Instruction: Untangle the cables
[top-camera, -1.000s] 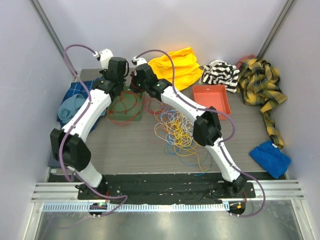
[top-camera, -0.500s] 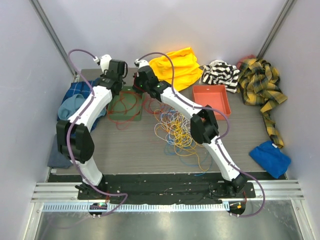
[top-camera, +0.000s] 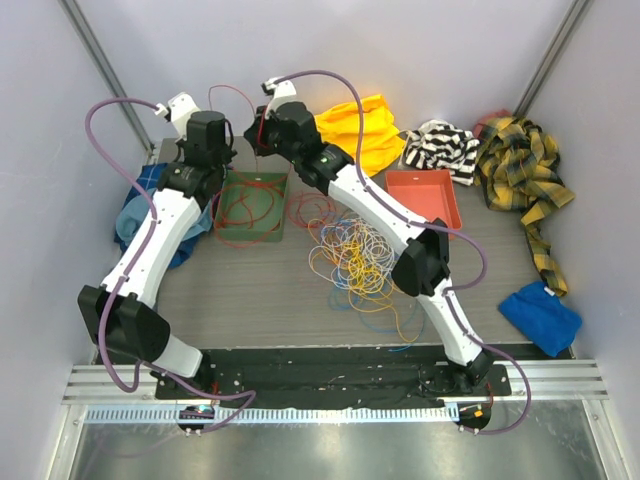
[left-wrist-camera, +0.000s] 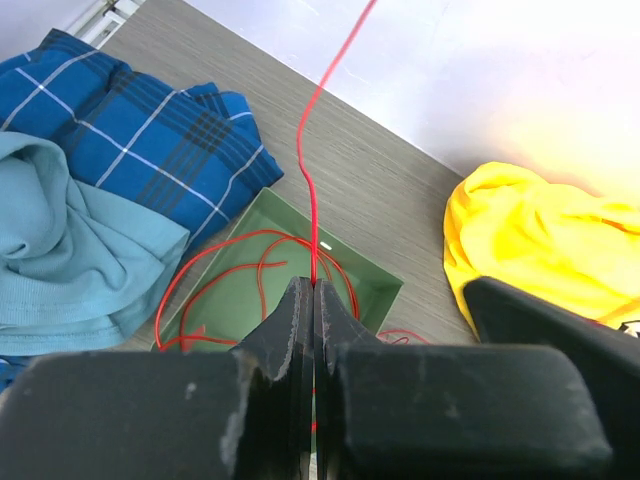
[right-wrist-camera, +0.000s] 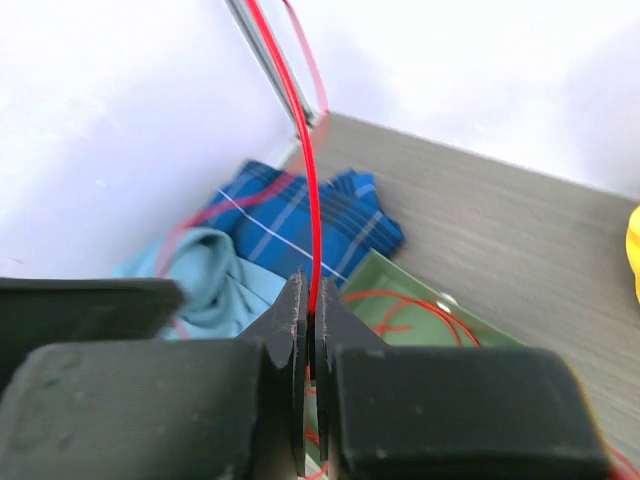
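The cables (top-camera: 352, 258) lie as a tangled pile of yellow, orange, white and blue loops in the middle of the table, with a red coil (top-camera: 308, 210) at its far left. One red cable (top-camera: 236, 90) arcs in the air between my two grippers. My left gripper (top-camera: 210, 125) is shut on it above the green tray (top-camera: 228, 182). My right gripper (top-camera: 258, 125) is shut on it partway along. In the left wrist view the red cable (left-wrist-camera: 308, 140) rises from the shut gripper (left-wrist-camera: 315, 287) over the tray (left-wrist-camera: 372, 285). In the right wrist view it (right-wrist-camera: 300, 150) rises from the shut gripper (right-wrist-camera: 308, 290).
Red loops lie in the green tray. A blue plaid cloth (top-camera: 150, 185) and a teal cloth (top-camera: 135, 222) lie to its left. A yellow cloth (top-camera: 362, 130), an orange-red tray (top-camera: 425, 195), striped (top-camera: 442, 147) and plaid (top-camera: 520, 160) cloths lie at the back. A blue cloth (top-camera: 540, 317) lies at the right.
Both grippers have risen near the back wall, the right one more. The red cable now hangs lifted in an arc between them.
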